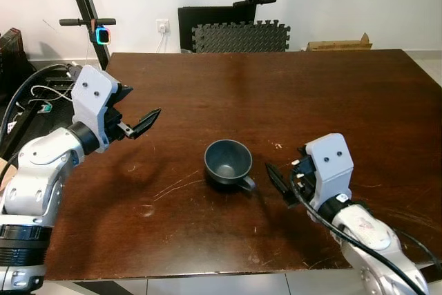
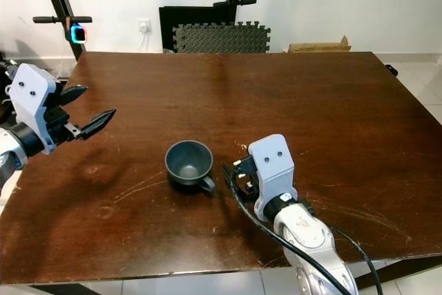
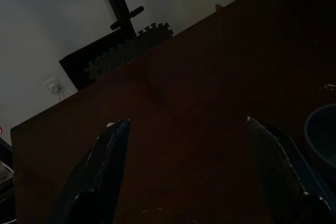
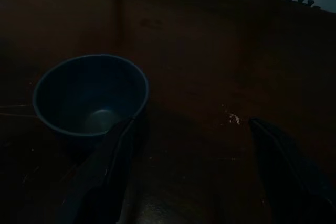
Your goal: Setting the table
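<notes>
Looking down at a dark brown table (image 1: pixel 331 94), I am seeing one dark blue cup (image 1: pixel 228 162) standing upright near the middle, mouth up, its handle sticking out toward 4 o'clock. My right gripper (image 2: pixel 233 173) is sitting low just beside that handle, at 3 o'clock from the cup, not touching it as far as I can tell. In the right wrist view my two black fingers (image 4: pixel 113 171) are standing well spread, one of them overlapping the cup's rim, though the picture is so dim I cannot say whether they meet. My left gripper (image 2: pixel 86 112) is hovering above the table's left part, at 9 o'clock from the cup and well apart from it, fingers parted and holding nothing. The left wrist view is very dark; only the cup's edge (image 3: pixel 320 135) is peeking in, cut off by the frame. Past the table at 12 o'clock, grey foam mats (image 1: pixel 238 36) are leaning against the wall, partly hidden by the tabletop.
</notes>
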